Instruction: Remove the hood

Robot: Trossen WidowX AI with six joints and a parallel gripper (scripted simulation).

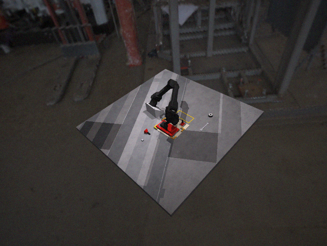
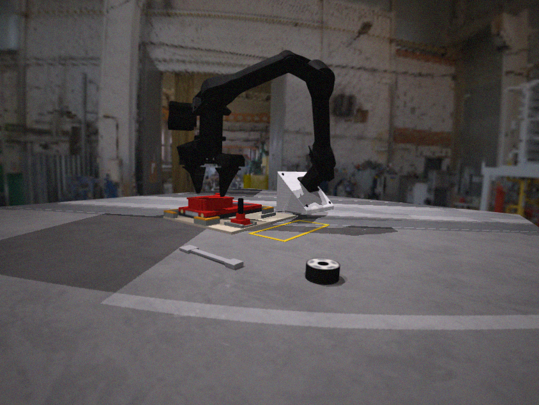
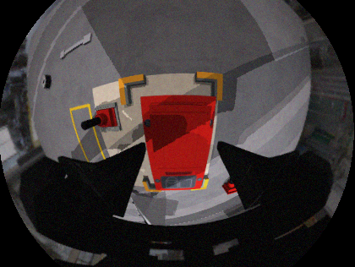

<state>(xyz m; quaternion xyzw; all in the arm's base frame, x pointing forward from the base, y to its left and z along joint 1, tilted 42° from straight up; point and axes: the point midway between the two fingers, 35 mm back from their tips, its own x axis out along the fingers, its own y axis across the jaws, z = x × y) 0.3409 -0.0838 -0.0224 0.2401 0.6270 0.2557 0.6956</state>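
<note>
The gripper (image 2: 212, 191) hangs straight above the red toy car (image 2: 216, 206), its two dark pointed fingers (image 2: 198, 176) spread wide with nothing between them. In the exterior view the tips stand just above the car's raised red top, close to it but apparently not touching. This looks like the approach step: the hood has not been taken off, and I judge it to be the raised red block on the car, though where it ends and the body begins is hard to tell.

The car sits on a pale flat base plate (image 3: 130, 119) with orange corner brackets, on the grey desk (image 2: 392, 283). The marked area (image 2: 289, 229), a thin yellow outline, lies just to the right of the plate and is bare inside.

The next move probably calls for a short descent so the fingers straddle the hood's sides, then a firm close and a straight lift before carrying it right to the yellow outline.

The car is blocky, glossy and hard-edged. A small red stand with a black peg (image 2: 240, 214) stands on the plate's near right edge. Nearer lie a flat grey bar (image 2: 212, 256) and a black wheel (image 2: 322, 270) with a pale hub.
</note>
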